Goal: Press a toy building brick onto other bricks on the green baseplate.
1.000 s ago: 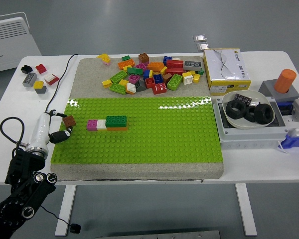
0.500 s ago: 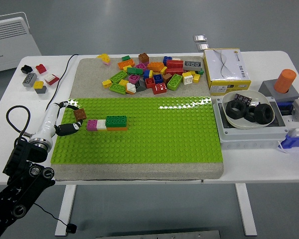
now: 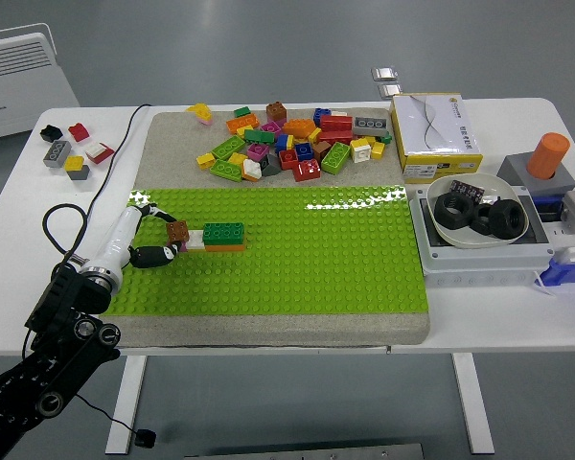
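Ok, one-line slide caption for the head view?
Left hand holds a brown brick over the small brick row on the green baseplate.

We saw the left hand [image 3: 156, 233] pinching a brown brick [image 3: 178, 231] over the green baseplate [image 3: 297, 259], just left of the green brick [image 3: 223, 231] stacked there, loose bricks [image 3: 287, 142] piled far behind

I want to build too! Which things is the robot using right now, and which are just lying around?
Using:
left hand
brown brick, held in that hand
green brick and the row under it
baseplate

Lying around:
brick pile
loose bricks at far left
box
bowl of black nuts
orange cylinder
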